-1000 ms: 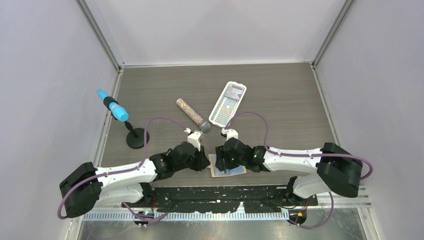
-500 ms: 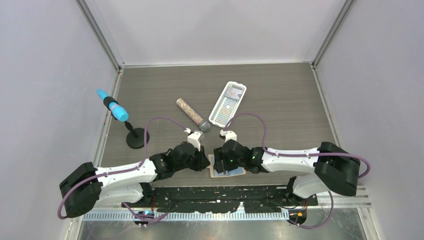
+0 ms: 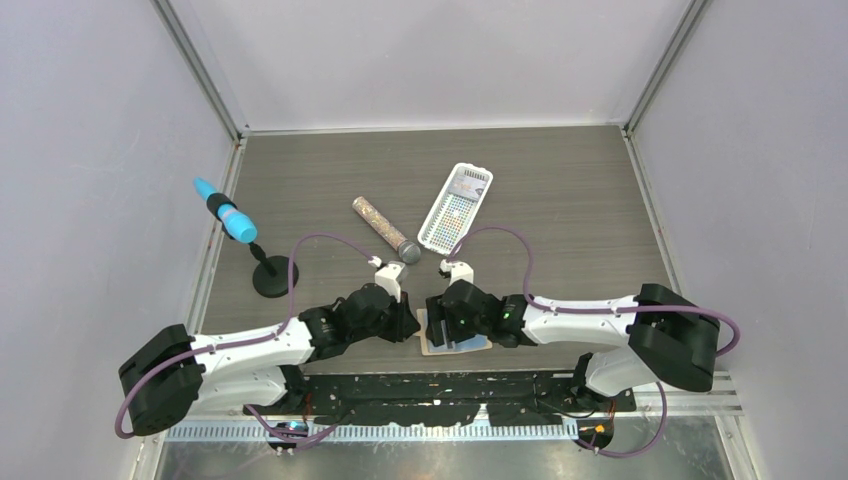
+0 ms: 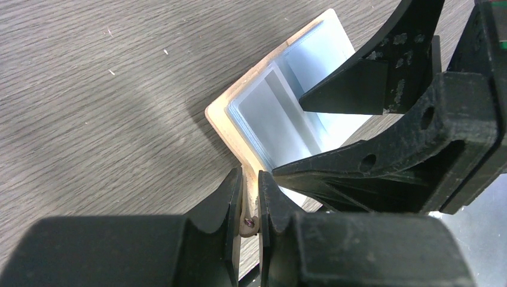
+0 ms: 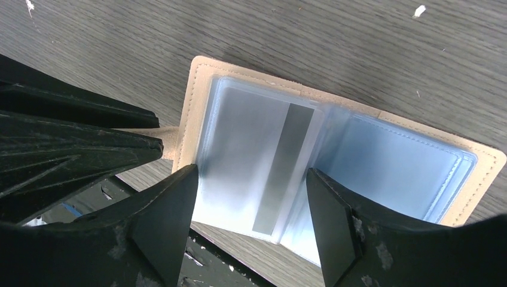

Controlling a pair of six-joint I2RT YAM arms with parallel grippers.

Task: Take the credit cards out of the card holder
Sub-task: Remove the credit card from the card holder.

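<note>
Tab of card holder pinched by left claw; right claw spread above it.

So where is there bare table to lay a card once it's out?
Widest bare table: between the white basket and the right wall. Another strip runs behind the glitter tube. Crowded: near centre, where left hand and right hand meet at the card holder.
</note>
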